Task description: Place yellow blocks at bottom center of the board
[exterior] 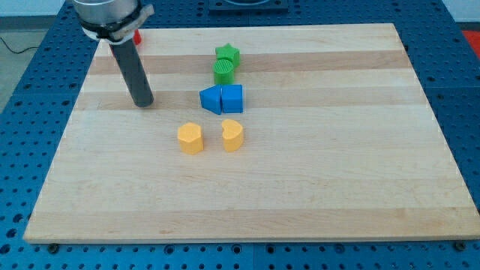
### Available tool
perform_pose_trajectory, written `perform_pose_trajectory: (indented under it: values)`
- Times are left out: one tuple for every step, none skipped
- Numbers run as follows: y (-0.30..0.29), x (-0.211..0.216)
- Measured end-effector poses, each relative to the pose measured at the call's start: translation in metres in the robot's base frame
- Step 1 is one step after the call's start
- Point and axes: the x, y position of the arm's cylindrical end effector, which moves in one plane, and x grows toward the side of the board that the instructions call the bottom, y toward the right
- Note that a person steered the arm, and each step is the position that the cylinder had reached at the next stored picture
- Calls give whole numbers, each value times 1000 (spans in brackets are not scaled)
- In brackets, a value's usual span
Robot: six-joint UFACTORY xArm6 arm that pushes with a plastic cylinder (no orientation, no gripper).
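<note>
Two yellow blocks sit near the board's middle: a yellow hexagonal block [190,138] and a yellow heart-shaped block [233,135] to its right, a small gap apart. My tip [142,102] rests on the board up and to the left of the yellow hexagonal block, apart from every block. The dark rod rises from it toward the view's top left.
Two blue blocks [222,99] touch each other just above the yellow ones. A green star block [227,54] and a green round block [224,72] stand above them. A red block [137,36] shows partly behind the arm at the top left. The wooden board [337,165] lies on a blue perforated table.
</note>
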Motion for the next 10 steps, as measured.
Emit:
perform_pose_trajectory:
  values:
    - [31, 9]
    - [80, 19]
    - [123, 37]
    - [157, 57]
    - [163, 59]
    - [141, 59]
    - [112, 59]
    - [85, 59]
    - [72, 59]
    - [69, 48]
